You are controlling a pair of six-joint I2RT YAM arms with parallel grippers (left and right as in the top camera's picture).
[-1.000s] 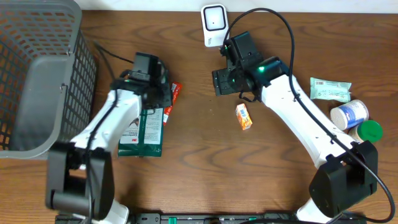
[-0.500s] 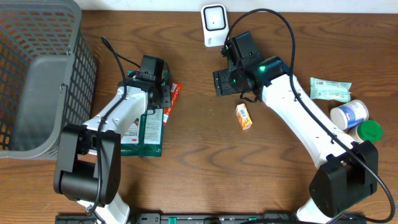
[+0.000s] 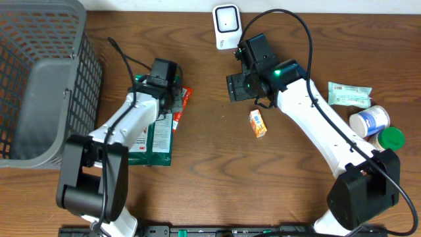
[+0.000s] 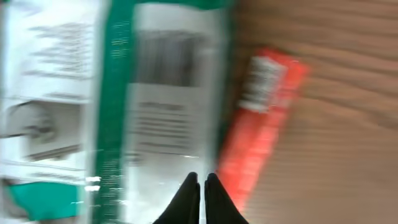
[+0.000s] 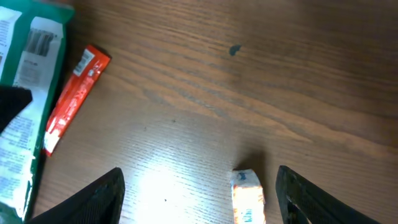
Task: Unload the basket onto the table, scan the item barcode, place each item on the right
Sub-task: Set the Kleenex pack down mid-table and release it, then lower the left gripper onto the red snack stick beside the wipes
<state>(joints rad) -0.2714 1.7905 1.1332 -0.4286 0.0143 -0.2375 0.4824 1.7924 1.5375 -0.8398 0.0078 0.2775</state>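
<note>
- Left pincer (image 4: 201,185): fingertips pressed together with nothing visible between them. It sits low over the seam between the green and white pouch (image 3: 152,138) and the red sachet (image 3: 183,100), left of centre in the overhead view.
- Right pincer (image 5: 200,186): fingers spread wide and empty, hanging upper centre of the overhead view, above the small orange packet (image 3: 258,123).
- Task item: neither pincer holds anything. The pouch lies flat on the table (image 3: 210,191) with the sachet just beside its upper right edge. The white scanner (image 3: 225,25) stands at the top centre, well apart from both.
- Risk 1: the left fingers look to have closed on nothing. If so, lifting now would leave the pouch behind.
- Risk 2: pouch and sachet lie so close that a fresh grab at the seam could catch both. It could also nudge the sachet away.
- Risk 3: the pouch is thin and flat, so a pinch at its edge may slip or let it droop. That would turn the barcode away from the scanner.
- Risk 4: the left wrist view is blurred, so contact with the pouch cannot be confirmed.
- Change since 1 second ago: the left forearm has swung and its lower links have shifted slightly up and to the right. The wrist has shifted slightly right and the fingers have come together. Pouch, sachet, packet and right arm sit as before.
</note>
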